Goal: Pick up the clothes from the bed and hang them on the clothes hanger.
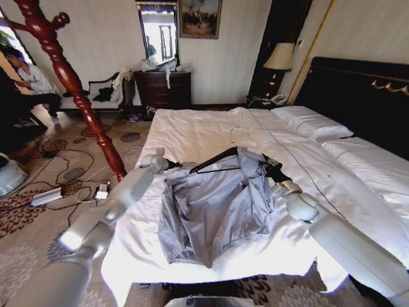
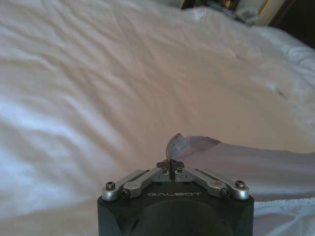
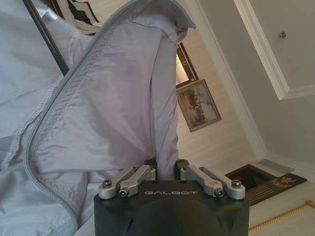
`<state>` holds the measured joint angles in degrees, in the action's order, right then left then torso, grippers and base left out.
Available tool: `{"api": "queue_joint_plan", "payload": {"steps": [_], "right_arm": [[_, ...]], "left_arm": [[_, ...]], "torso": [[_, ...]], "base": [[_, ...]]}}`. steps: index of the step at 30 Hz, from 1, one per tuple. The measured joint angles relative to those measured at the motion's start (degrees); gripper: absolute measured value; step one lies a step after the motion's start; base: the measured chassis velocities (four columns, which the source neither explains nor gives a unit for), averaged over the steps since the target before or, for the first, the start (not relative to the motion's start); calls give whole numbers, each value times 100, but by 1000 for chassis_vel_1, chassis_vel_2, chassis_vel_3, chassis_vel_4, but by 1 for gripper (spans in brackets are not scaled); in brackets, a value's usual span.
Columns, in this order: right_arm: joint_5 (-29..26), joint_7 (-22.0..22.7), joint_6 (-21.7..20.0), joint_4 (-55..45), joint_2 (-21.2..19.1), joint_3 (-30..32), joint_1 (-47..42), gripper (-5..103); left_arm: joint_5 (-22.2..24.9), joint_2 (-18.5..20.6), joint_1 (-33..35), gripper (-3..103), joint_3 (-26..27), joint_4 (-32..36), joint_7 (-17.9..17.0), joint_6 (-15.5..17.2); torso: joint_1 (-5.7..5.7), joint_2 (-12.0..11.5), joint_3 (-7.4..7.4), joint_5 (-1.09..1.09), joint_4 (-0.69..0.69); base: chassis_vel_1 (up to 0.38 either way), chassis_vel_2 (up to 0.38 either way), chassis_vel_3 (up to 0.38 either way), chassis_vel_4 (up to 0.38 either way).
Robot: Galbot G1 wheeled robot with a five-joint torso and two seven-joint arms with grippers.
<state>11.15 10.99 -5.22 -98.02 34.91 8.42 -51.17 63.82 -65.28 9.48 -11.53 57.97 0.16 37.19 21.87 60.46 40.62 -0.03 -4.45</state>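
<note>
The clothes (image 1: pixel 214 208), a pale grey-blue shirt, hang open-fronted over the bed (image 1: pixel 192 131), draped on the black clothes hanger (image 1: pixel 214 160), whose metal hook (image 1: pixel 236 132) points toward the far wall. My left gripper (image 1: pixel 181 165) is at the shirt's left shoulder. In the left wrist view its fingertips (image 2: pixel 170 164) are pressed together at a fold of shirt fabric (image 2: pixel 189 145). My right gripper (image 1: pixel 271 171) is shut on the right shoulder. The right wrist view shows that gripper (image 3: pixel 167 169) pinching the cloth (image 3: pixel 98 128), with the hanger's bar (image 3: pixel 44 35) behind it.
A reddish-brown wooden coat stand (image 1: pixel 77 89) rises left of the bed. Cables and a power strip (image 1: pixel 48 195) lie on the carpet beside it. White pillows (image 1: pixel 313 121) and the black headboard (image 1: pixel 358 89) are at the right; a dresser (image 1: pixel 163 88) stands against the far wall.
</note>
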Motion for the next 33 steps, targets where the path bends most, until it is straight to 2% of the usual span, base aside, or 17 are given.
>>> {"api": "queue_joint_plan", "payload": {"steps": [2, 3, 5, 11, 15, 16, 19, 23, 30, 33], "right_arm": [[12, -1, -17, -6, 45, -14, 30, 15], [12, -1, -17, -6, 45, -14, 30, 15], [14, -5, -55, -5, 64, -32, 49, 15], [7, -16, -96, -53, 46, -32, 84, 15], [-4, -20, -167, -156, 17, -25, 63, 15], [-4, -20, -167, -156, 17, -25, 63, 15], [-23, -21, -252, -173, 41, -23, 63, 15], [-24, -23, -307, -152, 69, -47, 61, 15], [-99, -41, -459, -83, 97, -144, 91, 15], [-310, -44, -542, -47, 100, -201, 134, 15]], "left_arm": [[315, 219, 53, 0, 1, 517, -211, -77], [315, 219, 53, 0, 1, 517, -211, -77], [624, 387, 46, 0, -64, 951, -422, -71], [1061, 631, -49, 0, -186, 1677, -744, -39], [1444, 833, -187, 0, -291, 2422, -1158, 36], [1444, 833, -187, 0, -291, 2422, -1158, 36], [1553, 1020, -288, 0, -412, 2935, -1548, 150], [1723, 1136, -303, 0, -453, 3276, -1811, 236], [2103, 1318, -388, 0, -515, 3879, -2139, 290], [2288, 1304, -532, 0, -544, 4152, -2284, 338]], "torso": [[0, 0, -1, 1, -3], [0, 0, -1, 1, -3], [0, 0, 0, 2, -1], [0, 0, -1, 2, -2], [0, 0, -1, 2, -2], [0, 0, -1, 2, -2], [0, 0, -1, 3, -2], [0, 0, -1, 2, -1], [0, 0, -1, 2, 0], [0, 0, -1, 4, -3]], "base": [[0, 0, 0, 0], [0, 0, 0, 0], [0, 0, 0, 0], [0, 0, 0, 0], [0, 0, 0, 0], [0, 0, 0, 0], [0, 0, 0, 0], [0, 0, 0, 0], [0, 0, 0, 0], [0, 0, 0, 0]]}}
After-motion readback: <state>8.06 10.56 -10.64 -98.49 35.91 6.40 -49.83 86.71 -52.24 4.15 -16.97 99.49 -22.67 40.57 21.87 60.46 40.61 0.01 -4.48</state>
